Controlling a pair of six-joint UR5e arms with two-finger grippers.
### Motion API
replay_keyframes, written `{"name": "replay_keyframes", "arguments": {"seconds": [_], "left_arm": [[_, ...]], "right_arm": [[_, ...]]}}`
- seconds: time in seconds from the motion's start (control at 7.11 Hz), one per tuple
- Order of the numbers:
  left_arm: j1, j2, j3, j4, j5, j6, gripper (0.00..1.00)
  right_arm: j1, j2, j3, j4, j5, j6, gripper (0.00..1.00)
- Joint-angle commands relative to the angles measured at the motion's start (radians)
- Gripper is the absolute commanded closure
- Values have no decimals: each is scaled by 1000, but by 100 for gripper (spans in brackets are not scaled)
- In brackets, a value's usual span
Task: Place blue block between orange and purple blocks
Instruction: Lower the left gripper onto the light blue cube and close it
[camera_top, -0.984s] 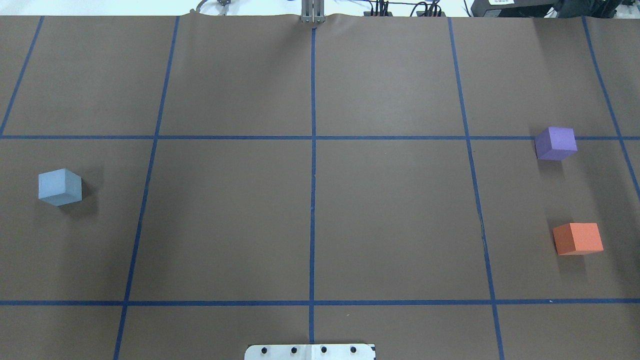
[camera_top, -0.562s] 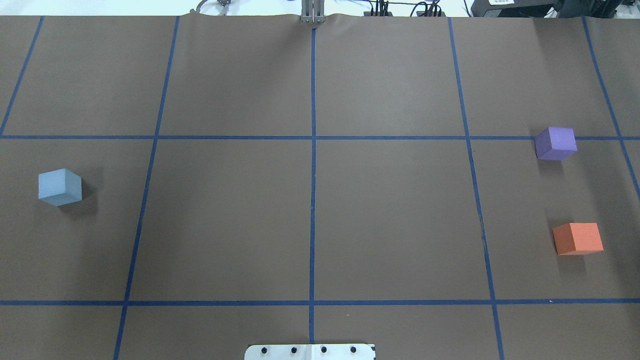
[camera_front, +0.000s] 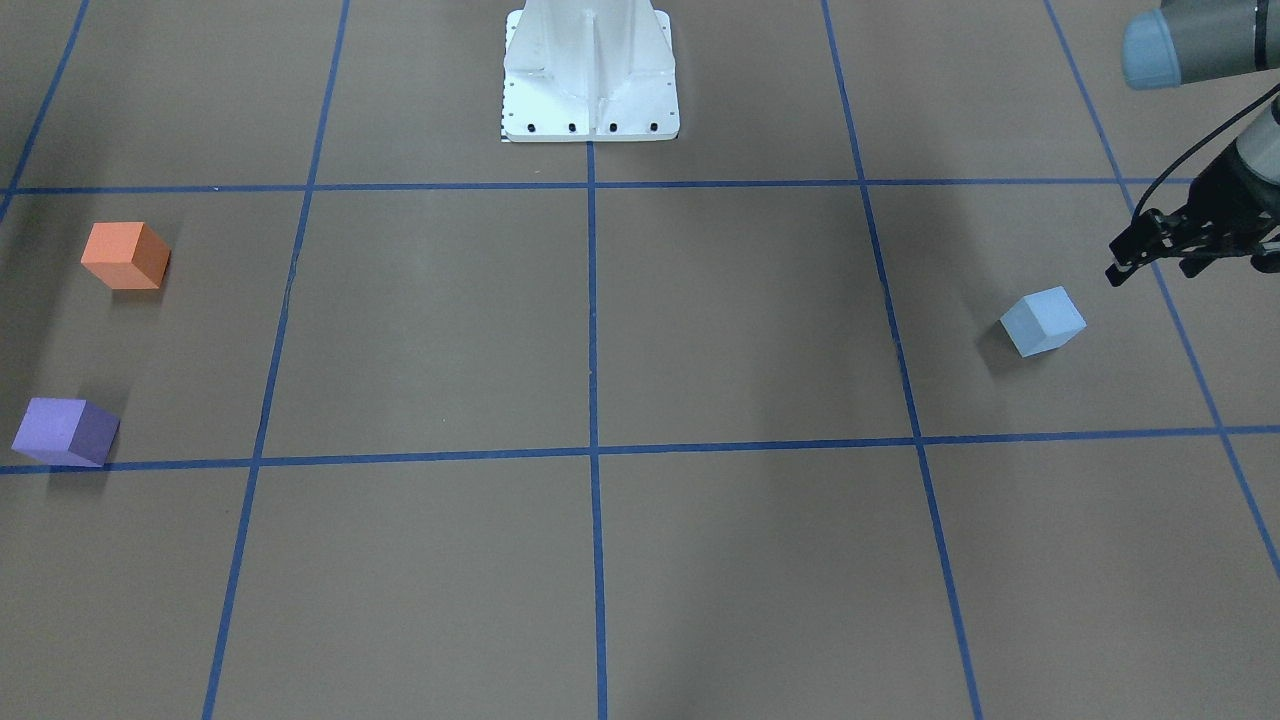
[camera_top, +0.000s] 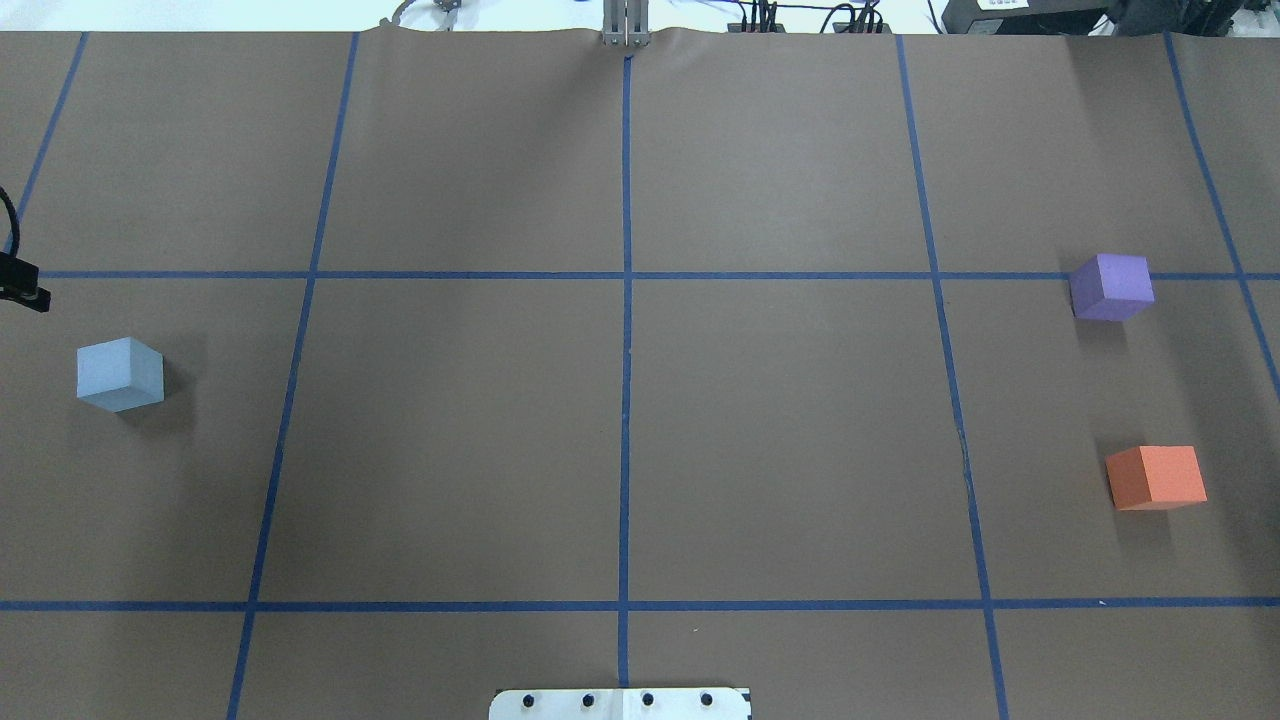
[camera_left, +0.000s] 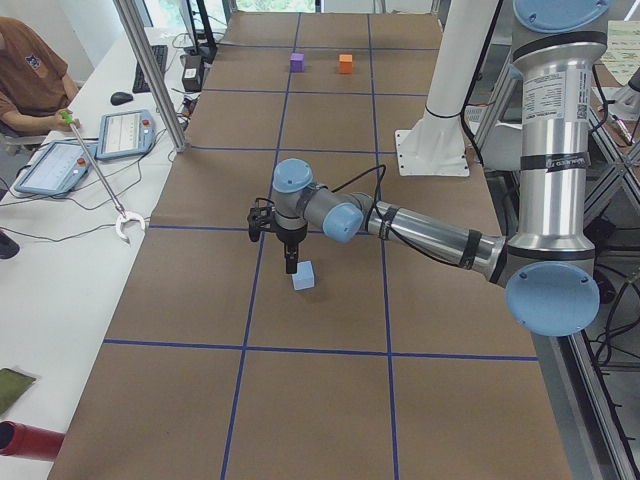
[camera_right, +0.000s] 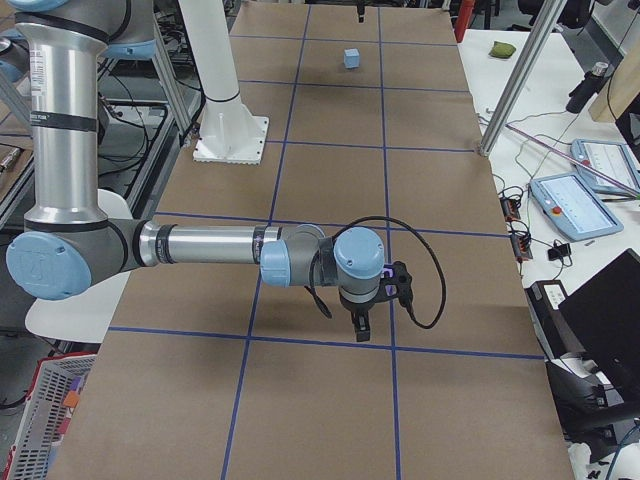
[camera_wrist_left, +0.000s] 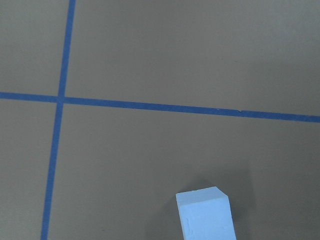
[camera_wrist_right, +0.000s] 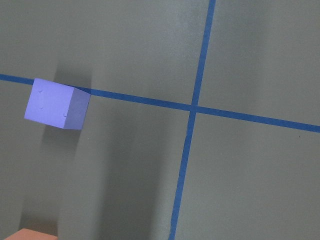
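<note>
Reach phase: left gripper (camera_front: 1150, 265), fingers apparently spread, hovers near blue block (camera_front: 1042, 321). Next: centre over it, descend, pinch, then carry it between orange block (camera_front: 125, 256) and purple block (camera_front: 64, 431). Right gripper (camera_right: 360, 328): open, empty, idle.

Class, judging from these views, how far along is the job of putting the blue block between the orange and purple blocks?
Done: nothing yet; the blue block rests on the robot's left side, far from the orange block and purple block. In hand: the left gripper hovers beside the blue block, not touching. Left: grasp it, carry it across, set it between them.
</note>
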Motion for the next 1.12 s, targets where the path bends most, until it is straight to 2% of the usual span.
{"name": "replay_keyframes", "arguments": {"seconds": [0.0, 0.14, 0.56, 0.98], "left_arm": [[121, -1, 16, -39, 109, -106, 0], [163, -7, 25, -47, 117, -146, 0], [171, -13, 148, -197, 117, -150, 0], [181, -13, 151, -197, 117, -150, 0]], "right_arm": [[0, 0, 1, 0, -1, 0, 0], [0, 0, -1, 0, -1, 0, 0], [0, 0, -1, 0, -1, 0, 0], [0, 0, -1, 0, -3, -2, 0]]}}
